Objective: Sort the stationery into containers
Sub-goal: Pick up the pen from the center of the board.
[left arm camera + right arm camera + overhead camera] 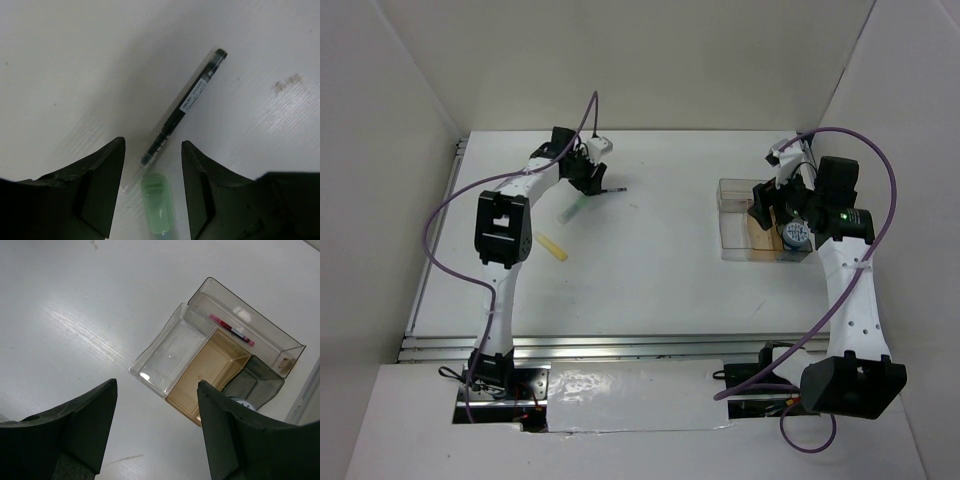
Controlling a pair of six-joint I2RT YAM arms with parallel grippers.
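My left gripper (pixel 590 182) is open and empty, low over the table left of its middle. In the left wrist view its fingertips (pixel 152 145) straddle the near end of a thin black pen (pixel 185 107) and the tip of a stubby green marker (pixel 158 210). From above, the black pen (pixel 613 188), green marker (pixel 572 208) and a yellow marker (pixel 552 249) lie loose. My right gripper (pixel 762 205) is open and empty above the clear compartmented box (pixel 732 235). The box (pixel 172 352) holds a red pen (pixel 231 329) and the blue-white roll (pixel 795 234).
White walls enclose the table on the left, back and right. An aluminium rail (pixel 600 345) runs along the near edge. Purple cables (pixel 880 170) loop over both arms. The box's tan compartment (pixel 210 372) holds nothing.
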